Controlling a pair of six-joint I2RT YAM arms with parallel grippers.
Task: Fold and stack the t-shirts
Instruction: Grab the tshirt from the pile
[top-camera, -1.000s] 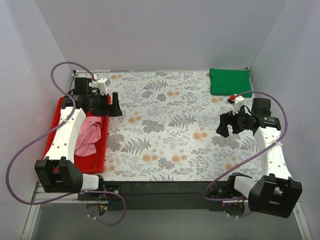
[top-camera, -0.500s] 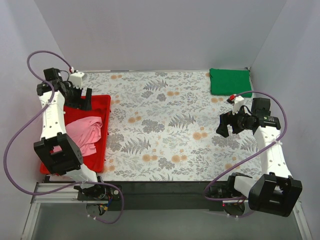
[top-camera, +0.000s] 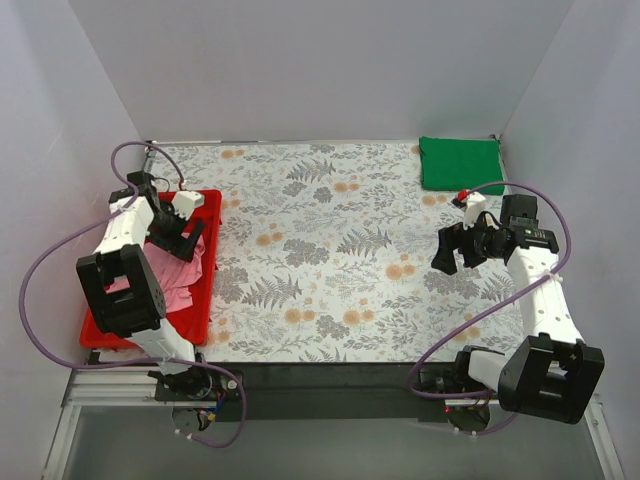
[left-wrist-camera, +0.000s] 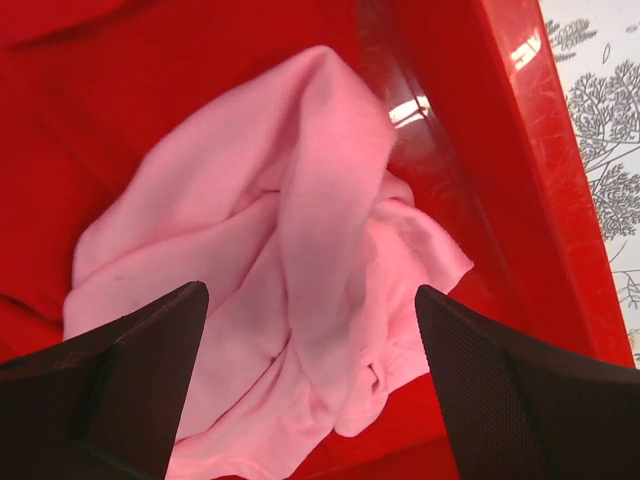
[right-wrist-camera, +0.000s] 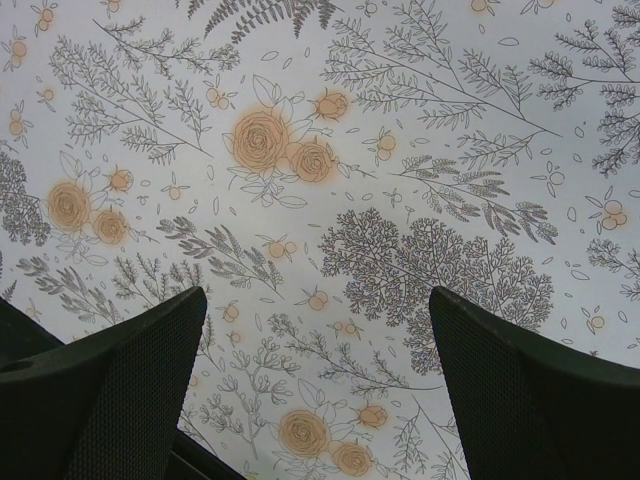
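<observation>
Swung back from the tray's far end, the left gripper (top-camera: 178, 232) hangs over the crumpled pink t-shirt (left-wrist-camera: 300, 250) in the red tray (left-wrist-camera: 500, 150) at the surface's (top-camera: 320, 230) left edge, fingers wide. The shirt looks soft and limp, so pinch its raised ridge. The right gripper (top-camera: 455, 255) is empty with fingers wide, and the green t-shirt (top-camera: 460, 164) lies folded in the far right corner.

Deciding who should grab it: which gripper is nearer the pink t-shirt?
Left. The left gripper hovers open directly over the pink t-shirt in the red tray; the right gripper hangs open over the floral tablecloth, far away.
</observation>
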